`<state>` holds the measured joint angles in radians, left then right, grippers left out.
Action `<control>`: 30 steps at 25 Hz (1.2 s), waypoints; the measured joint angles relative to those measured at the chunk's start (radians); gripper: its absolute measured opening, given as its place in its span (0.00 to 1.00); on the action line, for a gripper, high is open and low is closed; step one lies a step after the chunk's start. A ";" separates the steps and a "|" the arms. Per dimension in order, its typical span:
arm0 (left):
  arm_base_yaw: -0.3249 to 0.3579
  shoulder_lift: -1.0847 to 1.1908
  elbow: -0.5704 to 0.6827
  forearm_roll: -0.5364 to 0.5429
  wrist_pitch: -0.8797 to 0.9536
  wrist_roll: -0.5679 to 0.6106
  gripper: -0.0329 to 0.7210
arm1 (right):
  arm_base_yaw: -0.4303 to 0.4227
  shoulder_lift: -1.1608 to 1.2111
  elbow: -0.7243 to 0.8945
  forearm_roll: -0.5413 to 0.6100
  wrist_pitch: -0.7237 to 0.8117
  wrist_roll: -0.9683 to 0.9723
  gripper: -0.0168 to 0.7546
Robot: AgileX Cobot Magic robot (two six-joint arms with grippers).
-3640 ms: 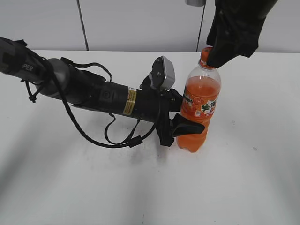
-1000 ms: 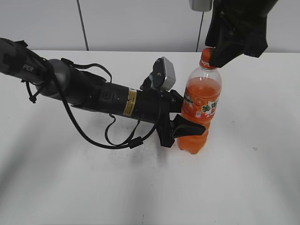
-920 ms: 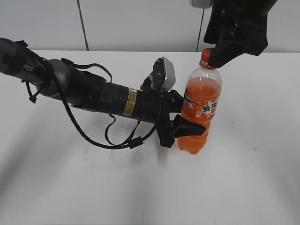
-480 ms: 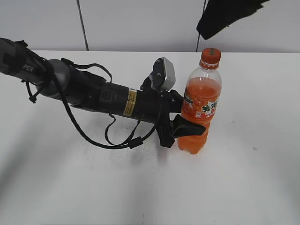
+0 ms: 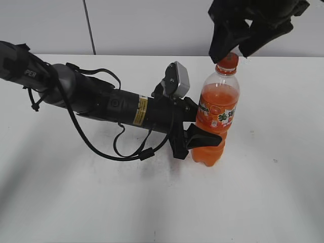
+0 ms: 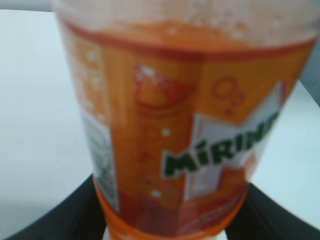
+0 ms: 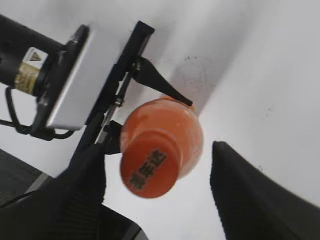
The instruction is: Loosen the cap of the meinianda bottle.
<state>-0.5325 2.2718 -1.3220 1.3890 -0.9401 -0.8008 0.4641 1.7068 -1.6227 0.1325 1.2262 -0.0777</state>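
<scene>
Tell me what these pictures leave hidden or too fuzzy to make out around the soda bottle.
- Exterior view: the right pincer covers the cap's top, and the frame's upper edge cuts off its arm.
- Left wrist view: the meinianda bottle is blurred, its small print unreadable; cap and base lie outside the frame.
- Left wrist view: only slivers of the left pincer show at the bottom edge.
- Right wrist view: whether the cap has loosened cannot be told.

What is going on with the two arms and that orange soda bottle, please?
The left gripper is clamped around the meinianda bottle, holding it upright on the white table. The right gripper hangs just above the cap, open, with a finger on either side and not gripping it. The cap sits on the bottle.
</scene>
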 joint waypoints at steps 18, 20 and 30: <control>0.000 0.000 0.000 -0.001 0.002 -0.003 0.58 | 0.000 0.017 0.000 0.013 -0.004 -0.666 0.37; 0.000 0.000 0.000 -0.001 0.002 -0.003 0.58 | 0.000 0.017 0.000 0.015 -0.004 -0.807 0.37; 0.000 0.000 0.000 -0.001 0.001 -0.003 0.58 | 0.000 -0.030 0.000 0.117 -0.004 -0.898 0.37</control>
<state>-0.5325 2.2718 -1.3220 1.3876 -0.9395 -0.8040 0.4641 1.6765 -1.6227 0.2497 1.2219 -0.9761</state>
